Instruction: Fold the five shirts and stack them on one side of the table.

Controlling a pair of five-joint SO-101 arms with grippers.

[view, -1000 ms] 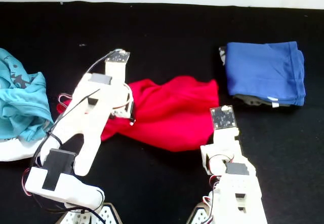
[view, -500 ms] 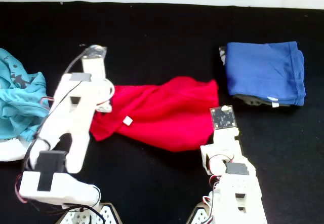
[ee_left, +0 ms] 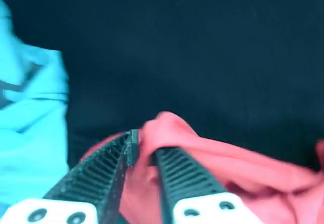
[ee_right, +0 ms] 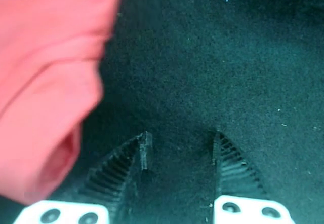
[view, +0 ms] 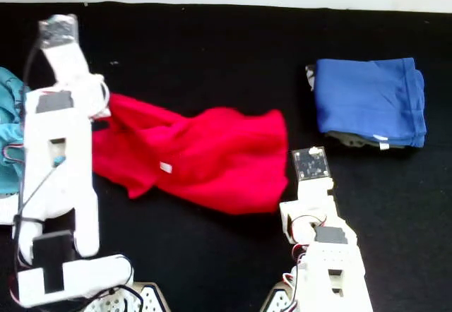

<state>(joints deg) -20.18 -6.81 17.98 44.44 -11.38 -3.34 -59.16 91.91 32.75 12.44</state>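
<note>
Left gripper (ee_left: 144, 150) pinches the red shirt (view: 205, 160); right gripper (ee_right: 179, 148) holds nothing.
Left to right, we see a crumpled teal shirt (view: 8, 139) at the left edge of the black table (view: 233, 37), partly behind the left arm. Just beside it, the left fingers (ee_left: 177, 173) are closed narrow on a bunched corner of the red shirt. That shirt lies rumpled across mid-table with a small white tag (view: 165, 167) showing. The right gripper sits low over bare table just beside the shirt's right edge, fingers (ee_right: 230, 163) apart. Far right, a folded blue shirt (view: 371, 100) lies on a grey one (view: 353, 140), well apart from the red shirt.
</note>
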